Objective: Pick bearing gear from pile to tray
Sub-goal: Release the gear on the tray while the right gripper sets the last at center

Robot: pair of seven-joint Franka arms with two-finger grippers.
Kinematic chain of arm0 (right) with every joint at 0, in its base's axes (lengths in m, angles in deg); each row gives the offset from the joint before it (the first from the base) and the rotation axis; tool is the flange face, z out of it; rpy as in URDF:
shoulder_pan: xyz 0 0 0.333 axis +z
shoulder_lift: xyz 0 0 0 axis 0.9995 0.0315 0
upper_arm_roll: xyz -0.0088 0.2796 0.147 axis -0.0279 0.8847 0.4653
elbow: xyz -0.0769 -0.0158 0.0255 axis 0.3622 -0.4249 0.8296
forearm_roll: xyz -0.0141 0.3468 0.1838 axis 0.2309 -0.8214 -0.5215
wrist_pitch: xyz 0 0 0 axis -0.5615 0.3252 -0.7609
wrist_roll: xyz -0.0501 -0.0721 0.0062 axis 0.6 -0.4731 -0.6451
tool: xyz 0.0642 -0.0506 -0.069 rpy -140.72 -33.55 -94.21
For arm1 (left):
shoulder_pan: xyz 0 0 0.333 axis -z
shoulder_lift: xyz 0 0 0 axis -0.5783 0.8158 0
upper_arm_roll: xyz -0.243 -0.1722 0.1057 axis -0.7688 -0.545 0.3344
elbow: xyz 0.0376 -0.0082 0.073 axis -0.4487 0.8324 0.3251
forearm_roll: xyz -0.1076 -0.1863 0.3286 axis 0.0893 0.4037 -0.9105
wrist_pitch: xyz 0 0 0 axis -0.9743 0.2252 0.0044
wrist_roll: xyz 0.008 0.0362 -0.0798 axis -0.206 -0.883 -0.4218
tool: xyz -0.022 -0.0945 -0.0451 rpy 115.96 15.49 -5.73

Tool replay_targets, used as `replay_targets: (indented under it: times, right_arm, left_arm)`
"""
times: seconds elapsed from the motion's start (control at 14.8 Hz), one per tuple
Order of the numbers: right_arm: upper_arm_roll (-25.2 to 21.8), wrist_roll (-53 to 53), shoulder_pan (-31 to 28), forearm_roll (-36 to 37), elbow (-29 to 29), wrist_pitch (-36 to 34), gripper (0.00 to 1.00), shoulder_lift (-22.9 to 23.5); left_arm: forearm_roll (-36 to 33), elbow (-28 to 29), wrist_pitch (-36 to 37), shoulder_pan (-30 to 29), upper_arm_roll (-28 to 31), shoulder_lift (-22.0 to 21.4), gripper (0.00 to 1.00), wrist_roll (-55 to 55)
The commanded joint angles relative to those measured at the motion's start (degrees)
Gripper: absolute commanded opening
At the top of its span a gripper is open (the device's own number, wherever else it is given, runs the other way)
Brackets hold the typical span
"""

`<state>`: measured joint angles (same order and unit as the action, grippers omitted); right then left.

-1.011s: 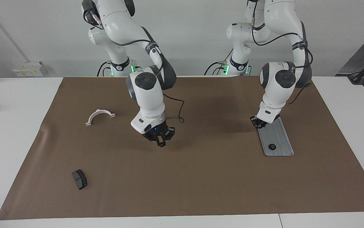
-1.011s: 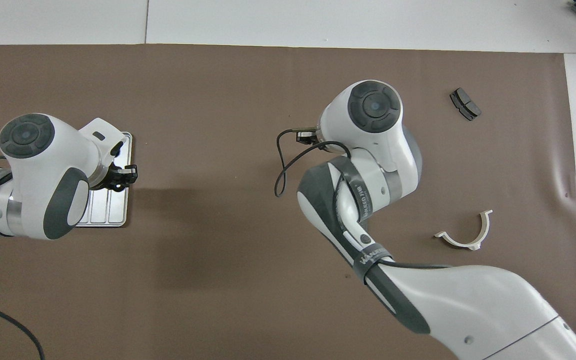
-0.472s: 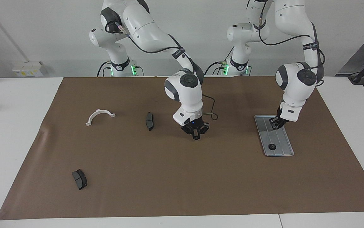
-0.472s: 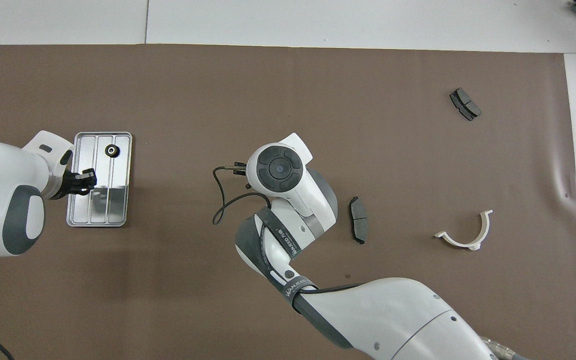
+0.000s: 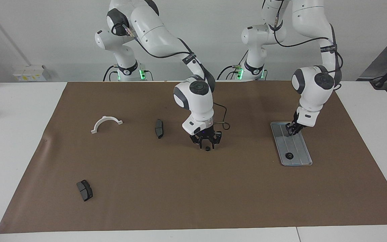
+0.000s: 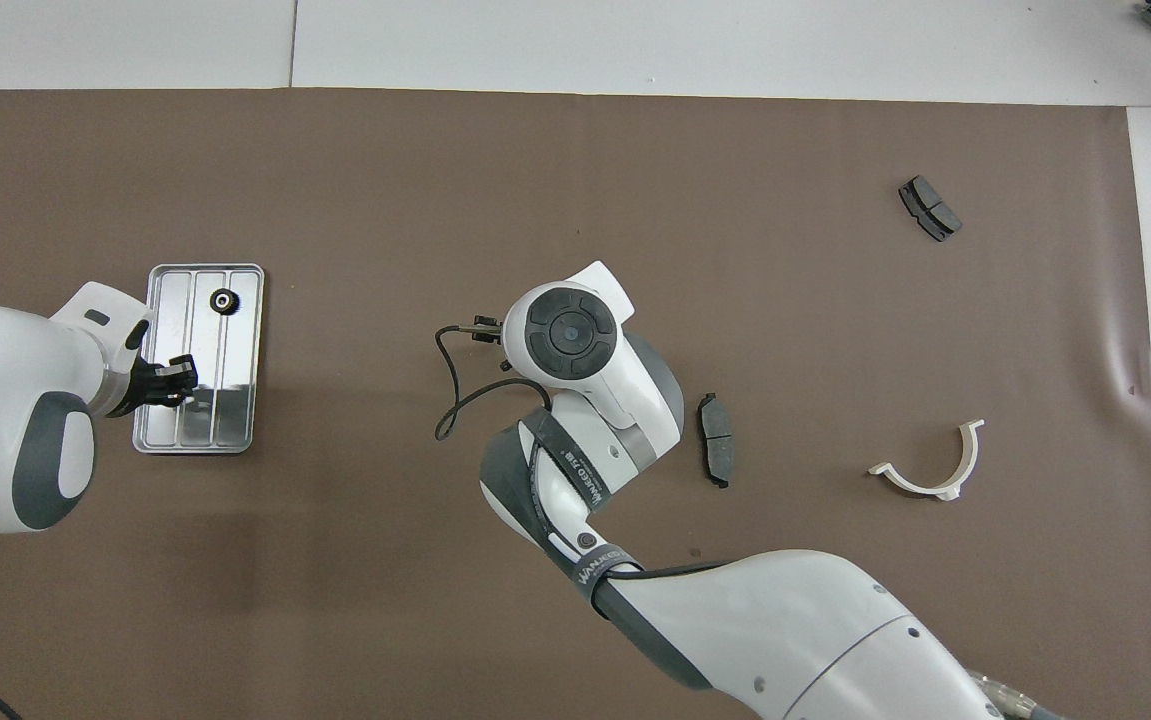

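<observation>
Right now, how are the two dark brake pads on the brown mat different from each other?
The brake pad beside the right claw lies nearer to the robots; the other brake pad lies farther from them, toward the right arm's end of the table. The first looks narrow and slightly curved in the facing view; the second shows a broad face with a groove across it. Both are small, dark grey, and lie apart from either claw.
</observation>
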<state>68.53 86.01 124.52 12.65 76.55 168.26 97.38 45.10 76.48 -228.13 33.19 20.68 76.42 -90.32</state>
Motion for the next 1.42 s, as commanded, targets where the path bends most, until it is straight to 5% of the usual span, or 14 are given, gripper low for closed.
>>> replay_targets:
  times: [0.0, 0.07, 0.4, 1.01, 1.35]
  right_arm:
    - [-0.2, -2.0, -4.4, 0.9, 0.2, -1.0, 1.0, -3.9]
    - [-0.1, -4.7, -6.6, 1.0, 0.4, -3.0, 1.0, -5.5]
    - [-0.2, -16.1, -15.4, 0.8, 0.2, -14.6, 1.0, -14.4]
    - [-0.1, -28.3, -28.7, 0.2, 0.6, -32.7, 1.0, -26.8]
    - [-0.2, -34.7, -33.9, 0.0, 0.3, -40.8, 1.0, -31.8]
  left_arm:
    - [-1.2, 2.2, -1.5, -0.1, -0.2, -2.1, 0.66, -0.1]
    - [-1.2, 1.8, -1.3, -0.1, -0.2, -2.0, 0.78, 0.1]
    - [-1.3, -4.0, 4.1, 1.7, -0.3, -2.0, 0.99, 3.8]
    - [-1.9, -12.4, 5.8, 17.1, -0.3, 0.6, 1.0, 2.9]
    - [-1.9, -19.8, 6.1, 27.4, -0.2, 8.3, 1.0, -7.2]
